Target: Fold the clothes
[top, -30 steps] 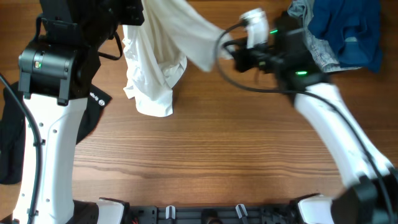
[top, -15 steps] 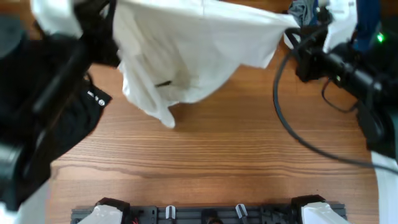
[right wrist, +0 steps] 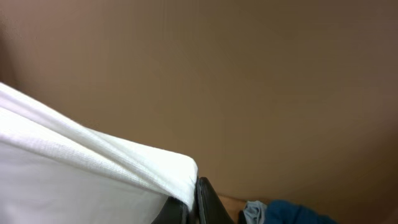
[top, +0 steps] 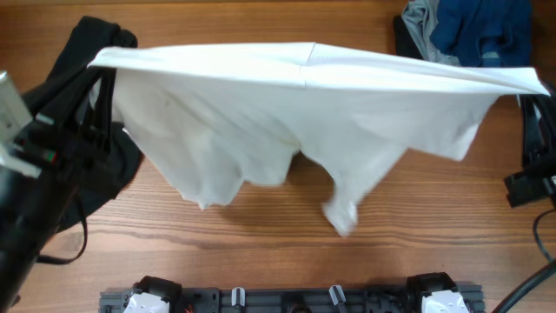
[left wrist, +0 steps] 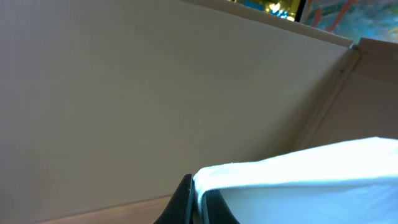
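The step in hand looks like the spread-out before folding: a white T-shirt hangs in the air above the wooden table, and no fold is made yet. Nearest the front edge, its loose lower part droops in uneven folds, clear of the wood or just above it. Farther back, its upper edge is pulled nearly straight from side to side. The left gripper is clamped on one end of that edge, and the right gripper pinches the other end, cloth filling both narrow gaps. Next, the shirt likely needs lowering flat, with both ends kept level and taut. A black garment lies at the left, and a blue and grey pile sits in the far right corner.
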